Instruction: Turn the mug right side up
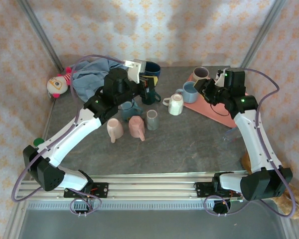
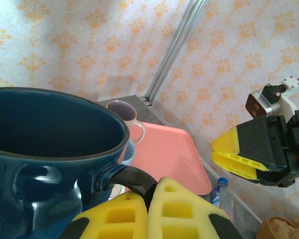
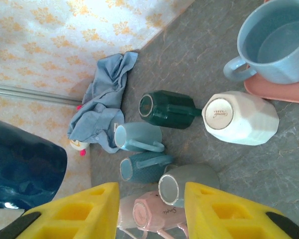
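1. Pink mugs (image 1: 137, 126) lay on the grey tabletop (image 1: 189, 144), nearest the arm bases.
2. Left fingers (image 2: 182, 211) were clamped on the handle (image 2: 124, 177) of the navy mug (image 2: 45, 149), which was held mouth up well above the tabletop.
3. Right fingers (image 3: 72, 211) stood partly apart, empty, near the pink tray (image 1: 212, 107).

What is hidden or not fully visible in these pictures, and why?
Left wrist: navy mug, base cut by bottom edge; handle partly behind left tool.
Right wrist: pink mug, cut by bottom edge.
Top: teal mug, partly under left arm.
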Available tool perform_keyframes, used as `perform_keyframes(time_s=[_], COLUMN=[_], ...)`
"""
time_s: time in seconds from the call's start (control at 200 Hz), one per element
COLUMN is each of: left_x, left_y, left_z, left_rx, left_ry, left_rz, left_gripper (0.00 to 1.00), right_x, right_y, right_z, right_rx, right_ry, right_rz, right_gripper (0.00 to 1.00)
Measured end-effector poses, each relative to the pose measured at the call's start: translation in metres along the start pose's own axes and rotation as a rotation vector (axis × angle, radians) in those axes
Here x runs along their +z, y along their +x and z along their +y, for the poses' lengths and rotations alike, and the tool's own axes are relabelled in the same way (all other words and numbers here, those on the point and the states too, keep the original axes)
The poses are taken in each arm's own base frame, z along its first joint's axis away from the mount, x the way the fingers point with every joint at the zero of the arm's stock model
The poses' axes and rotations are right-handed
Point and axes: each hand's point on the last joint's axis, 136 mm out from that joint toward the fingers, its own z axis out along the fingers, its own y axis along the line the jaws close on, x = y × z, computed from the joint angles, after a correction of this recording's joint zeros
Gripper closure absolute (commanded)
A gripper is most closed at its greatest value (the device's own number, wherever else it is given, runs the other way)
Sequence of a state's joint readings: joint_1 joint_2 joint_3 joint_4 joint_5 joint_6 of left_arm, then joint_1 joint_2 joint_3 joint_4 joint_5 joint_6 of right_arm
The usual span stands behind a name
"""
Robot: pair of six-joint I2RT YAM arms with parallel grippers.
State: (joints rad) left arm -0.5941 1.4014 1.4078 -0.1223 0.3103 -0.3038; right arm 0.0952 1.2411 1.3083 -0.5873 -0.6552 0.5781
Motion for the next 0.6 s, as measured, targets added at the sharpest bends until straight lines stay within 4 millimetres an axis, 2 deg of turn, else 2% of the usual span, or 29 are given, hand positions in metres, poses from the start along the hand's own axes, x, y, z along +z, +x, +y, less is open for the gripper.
perform_keyframes(time_s=[0.16, 0.345, 0.601], left_x=[0.006, 0.014, 0.035], left_y=[0.002, 0.003, 0.022], left_z=[0.002, -0.003, -0.041], left_rx=[0.003, 0.018, 0.082], left_ry=[0.0, 0.044, 0.176], left_rz=[-0.002, -0.03, -0.03], left_gripper=[1.0, 1.0, 1.0], right_x=[0.003, -0.001, -0.011], right_y=[0.005, 0.001, -0.028], right_z=[-0.003, -0.014, -0.045], right_rx=[-0.011, -0.023, 0.033], right_ry=[-0.001, 0.022, 0.095], right_rz=[0.022, 0.02, -0.028], right_gripper=[0.61, 0.61, 0.62])
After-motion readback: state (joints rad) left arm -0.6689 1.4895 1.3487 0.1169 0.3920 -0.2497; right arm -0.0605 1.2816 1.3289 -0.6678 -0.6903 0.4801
